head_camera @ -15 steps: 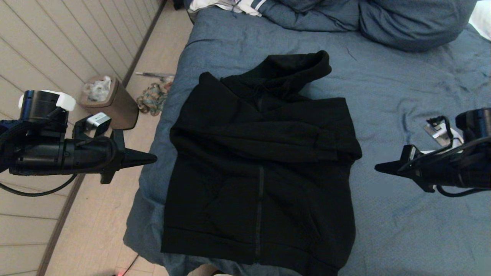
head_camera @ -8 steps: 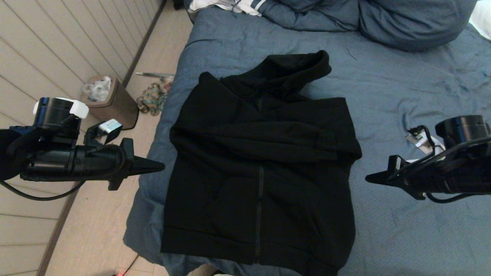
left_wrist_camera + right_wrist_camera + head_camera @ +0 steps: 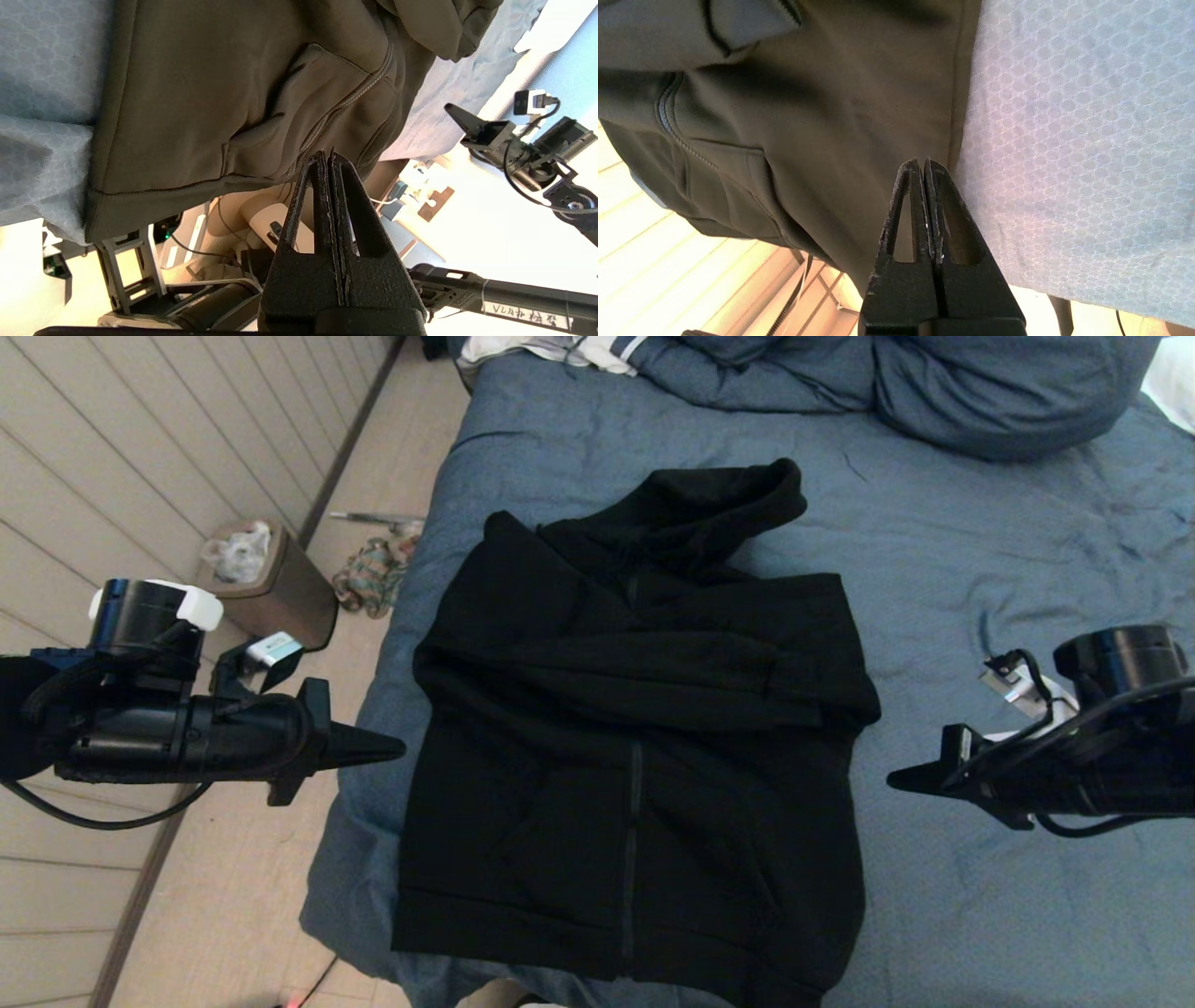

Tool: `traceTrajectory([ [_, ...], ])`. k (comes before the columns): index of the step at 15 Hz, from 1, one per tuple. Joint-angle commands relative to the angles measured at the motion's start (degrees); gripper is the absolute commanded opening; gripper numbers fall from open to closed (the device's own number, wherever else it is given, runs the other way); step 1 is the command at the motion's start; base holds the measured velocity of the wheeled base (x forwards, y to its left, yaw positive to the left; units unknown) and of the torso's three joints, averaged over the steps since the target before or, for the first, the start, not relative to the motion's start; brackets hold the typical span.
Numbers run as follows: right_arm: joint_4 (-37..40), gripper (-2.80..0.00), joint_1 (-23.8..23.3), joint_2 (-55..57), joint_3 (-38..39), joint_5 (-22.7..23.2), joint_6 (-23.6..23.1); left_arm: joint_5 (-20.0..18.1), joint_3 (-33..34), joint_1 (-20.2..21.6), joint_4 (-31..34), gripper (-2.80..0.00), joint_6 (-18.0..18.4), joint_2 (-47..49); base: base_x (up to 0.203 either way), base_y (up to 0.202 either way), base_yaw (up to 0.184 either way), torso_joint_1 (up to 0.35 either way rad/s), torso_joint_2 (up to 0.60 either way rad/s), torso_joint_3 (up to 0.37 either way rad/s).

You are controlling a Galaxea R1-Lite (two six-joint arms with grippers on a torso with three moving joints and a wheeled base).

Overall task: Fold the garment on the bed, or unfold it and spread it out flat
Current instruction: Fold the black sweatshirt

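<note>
Flanking the black hoodie (image 3: 635,747) on the bed (image 3: 980,523), the left gripper (image 3: 397,748) and right gripper (image 3: 894,779) hovered with fingers pressed together, holding nothing.

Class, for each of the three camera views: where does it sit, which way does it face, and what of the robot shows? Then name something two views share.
Head view: high, facing down at the garment on the bed; left gripper and right gripper flank it.
Left wrist view: behind shut fingers, facing the garment's hem; the right arm shows beyond.
Right wrist view: behind shut fingers, facing the garment's edge.
Shared: the garment's zipper.
</note>
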Motion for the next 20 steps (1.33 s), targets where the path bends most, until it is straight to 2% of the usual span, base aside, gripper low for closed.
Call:
traceTrajectory([
  [1,0.01,-2.8,1.01,-0.22,0.42,0.12,0.15,-0.09,-0.06,-0.14,-0.04,-2.8,-0.33,0.2,0.0,0.0,0.0,0.0,0.0,0.0],
  [9,0.07,-2.8,1.89,0.06,1.04,-1.64,0.05,0.53,-0.57,-0.14,-0.12,-2.8,-1.28,1.15,0.0,0.0,0.0,0.0,0.0,0.0],
  [13,0.1,-2.8,2.6,-1.51,4.01,-1.73,0.06,0.47,-0.1,-0.2,-0.01,-2.8,-1.48,2.77,0.0,0.0,0.0,0.0,0.0,0.0],
  [14,0.06,-2.8,2.6,-1.91,5.21,-1.73,-0.01,0.61,-0.4,-0.14,-0.03,-2.8,-2.51,2.58,0.0,0.0,0.0,0.0,0.0,0.0],
  [17,0.02,-2.8,2.82,-3.78,8.9,-1.92,-0.16,0.62,-0.06,-0.14,-0.12,-2.8,-2.53,1.63,0.0,0.0,0.0,0.0,0.0,0.0],
  [20,-0.12,-2.8,4.17,-7.98,15.7,-1.99,-2.93,0.53,-0.14,-0.23,-0.2,-2.8,-2.53,2.27,0.0,0.0,0.0,0.0,0.0,0.0],
])
